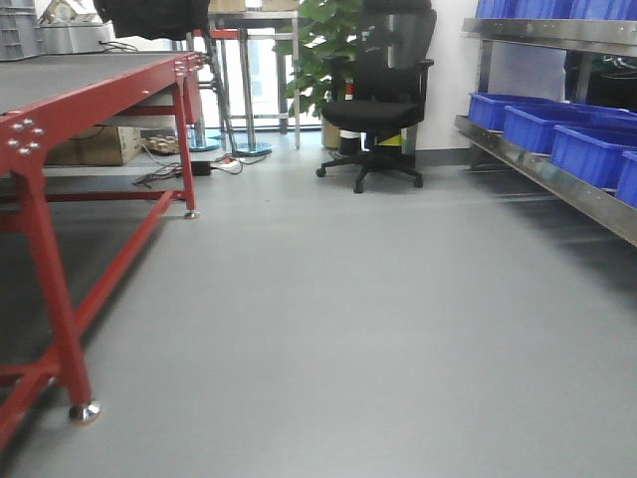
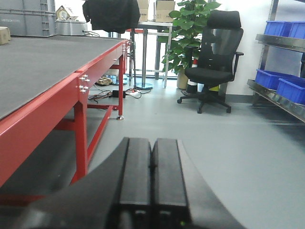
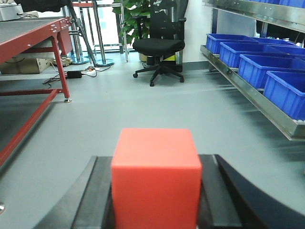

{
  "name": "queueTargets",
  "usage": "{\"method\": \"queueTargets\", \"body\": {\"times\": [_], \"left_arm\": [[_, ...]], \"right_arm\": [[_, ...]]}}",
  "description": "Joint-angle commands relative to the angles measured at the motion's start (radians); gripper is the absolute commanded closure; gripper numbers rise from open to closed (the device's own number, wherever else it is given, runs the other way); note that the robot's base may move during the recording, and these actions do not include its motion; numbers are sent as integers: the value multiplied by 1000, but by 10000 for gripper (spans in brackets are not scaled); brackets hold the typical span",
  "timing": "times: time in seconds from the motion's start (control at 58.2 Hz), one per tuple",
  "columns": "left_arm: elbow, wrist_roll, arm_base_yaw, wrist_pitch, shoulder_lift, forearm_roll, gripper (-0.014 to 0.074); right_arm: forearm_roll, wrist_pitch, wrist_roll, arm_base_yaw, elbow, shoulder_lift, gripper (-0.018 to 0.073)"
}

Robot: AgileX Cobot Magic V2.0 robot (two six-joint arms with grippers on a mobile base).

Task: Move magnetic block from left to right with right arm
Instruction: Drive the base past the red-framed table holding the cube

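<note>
The magnetic block (image 3: 156,176) is a plain red cube filling the bottom centre of the right wrist view. My right gripper (image 3: 156,164) is shut on it, one black finger against each side, held above the grey floor. In the left wrist view my left gripper (image 2: 152,143) is shut, its two black fingers pressed together with nothing between them, level with the red table's edge. Neither gripper nor the block shows in the exterior view.
A red-framed table (image 1: 90,95) with a dark top stands on the left, cardboard boxes (image 1: 100,144) under it. A black office chair (image 1: 383,95) and a plant (image 1: 323,50) stand at the back. Steel shelving with blue bins (image 1: 557,134) lines the right. Grey floor (image 1: 348,319) lies between.
</note>
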Motion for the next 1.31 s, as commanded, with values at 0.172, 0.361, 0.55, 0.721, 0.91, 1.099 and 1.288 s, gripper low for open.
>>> {"method": "queueTargets", "body": {"times": [0.172,0.361,0.55,0.721,0.91,1.099,1.288], "left_arm": [[8,-2,0,-86,-12,-5,722],[8,-2,0,-86,-12,-5,722],[8,-2,0,-86,-12,-5,722],[8,-2,0,-86,-12,-5,722],[8,-2,0,-86,-12,-5,722],[8,-2,0,-86,-12,-5,722],[8,-2,0,-86,-12,-5,722]], "right_arm": [[-9,-86,-5,-5,-28,5,307],[-9,-86,-5,-5,-28,5,307],[-9,-86,-5,-5,-28,5,307],[-9,-86,-5,-5,-28,5,307],[-9,-86,-5,-5,-28,5,307],[-9,-86,-5,-5,-28,5,307],[-9,-86,-5,-5,-28,5,307]]}}
